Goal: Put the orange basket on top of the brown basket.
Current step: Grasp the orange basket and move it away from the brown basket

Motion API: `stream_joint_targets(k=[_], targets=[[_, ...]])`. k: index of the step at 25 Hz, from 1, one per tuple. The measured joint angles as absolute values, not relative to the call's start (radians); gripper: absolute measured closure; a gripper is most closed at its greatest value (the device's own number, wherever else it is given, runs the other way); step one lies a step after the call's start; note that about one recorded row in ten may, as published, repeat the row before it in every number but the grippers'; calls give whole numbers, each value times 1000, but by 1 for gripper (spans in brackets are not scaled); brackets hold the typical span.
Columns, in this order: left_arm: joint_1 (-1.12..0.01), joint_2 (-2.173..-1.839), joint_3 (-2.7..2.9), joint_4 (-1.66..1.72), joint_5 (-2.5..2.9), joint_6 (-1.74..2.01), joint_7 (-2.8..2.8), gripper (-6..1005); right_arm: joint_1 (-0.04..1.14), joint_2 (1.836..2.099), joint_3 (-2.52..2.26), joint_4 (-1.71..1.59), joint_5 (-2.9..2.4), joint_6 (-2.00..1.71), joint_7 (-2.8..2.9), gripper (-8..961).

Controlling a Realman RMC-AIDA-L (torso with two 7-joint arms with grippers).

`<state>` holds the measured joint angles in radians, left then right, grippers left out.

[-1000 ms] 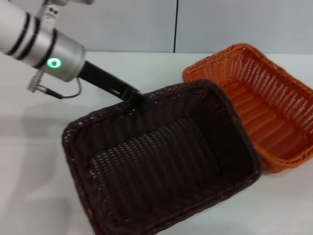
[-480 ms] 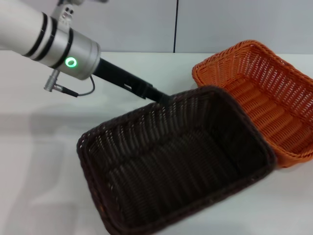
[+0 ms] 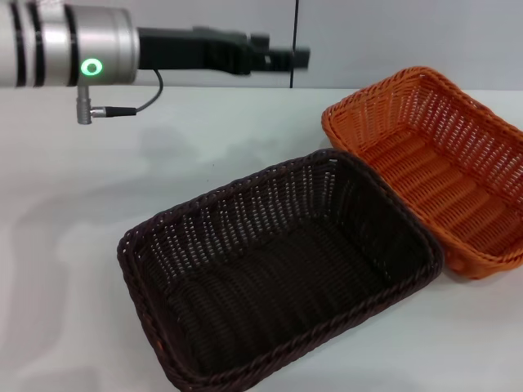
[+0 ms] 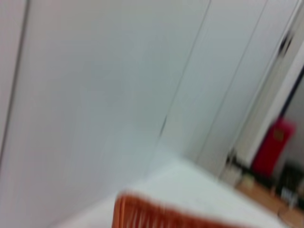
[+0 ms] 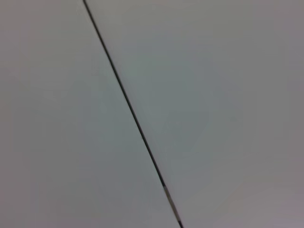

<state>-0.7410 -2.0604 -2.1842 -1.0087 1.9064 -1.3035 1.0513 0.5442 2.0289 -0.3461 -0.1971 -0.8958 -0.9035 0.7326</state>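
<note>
Your left tool [image 3: 286, 59], jaw state indiscernible, hovers above the bench; orange basket [image 3: 433, 163] lies right and below, touching the brown basket [image 3: 278, 269].

White tabletop [image 3: 98, 212], pale panelled wall [image 3: 392, 41] with dark vertical seam [image 3: 294, 41]

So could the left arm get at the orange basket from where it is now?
Probably yes. The left gripper hangs in the air above the table, holding nothing, and nothing lies between it and the orange basket, whose near rim stands open beside the brown basket.
</note>
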Motion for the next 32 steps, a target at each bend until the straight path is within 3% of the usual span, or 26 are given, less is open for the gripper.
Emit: stream_joint_targets(k=[4,15,16,17,18,19,20,21,22,25,26,27,31,32], targets=[[-666,-2063,-2177,-910,1604,-1253,1301,139,537,2027,-401,-229,-897,-902,793,296],[-577,-2063,-2181,-648,1175,-1312,1793,140,439,1981,-689,-557,-1163,-927,1364,301],[-574,-2062,-2184,-639,1172,-1312,1817,140,436,1959,-689,-636,-1296,-953,1510,303],[-574,-2062,-2184,-639,1172,-1312,1817,140,436,1959,-689,-636,-1296,-953,1510,304],[-572,-2062,-2184,-638,1171,-1313,1821,140,444,1924,-681,-700,-1454,-1001,1682,306],[-571,-2061,-2184,-638,1171,-1313,1823,140,444,1924,-681,-700,-1454,-1001,1682,308],[-570,-2060,-2185,-637,1171,-1312,1825,140,452,1905,-671,-725,-1530,-1033,1762,309],[-569,-2060,-2185,-637,1171,-1311,1825,140,474,1869,-634,-768,-1676,-1112,1918,311],[-569,-2059,-2186,-637,1170,-1310,1826,140,474,1869,-634,-768,-1676,-1112,1918,313],[-568,-2059,-2186,-637,1170,-1308,1834,139,523,1829,-518,-832,-1916,-1290,2115,318],[-568,-2059,-2187,-637,1170,-1306,1840,139,564,1803,-428,-879,-2075,-1425,2233,320],[-569,-2059,-2188,-636,1169,-1305,1847,139,564,1803,-428,-879,-2075,-1425,2233,321],[-571,-2059,-2187,-636,1169,-1305,1848,139,666,1729,-342,-955,-2403,-1691,2412,328],[-571,-2059,-2187,-636,1169,-1305,1848,139,666,1729,-342,-955,-2403,-1691,2412,330]])
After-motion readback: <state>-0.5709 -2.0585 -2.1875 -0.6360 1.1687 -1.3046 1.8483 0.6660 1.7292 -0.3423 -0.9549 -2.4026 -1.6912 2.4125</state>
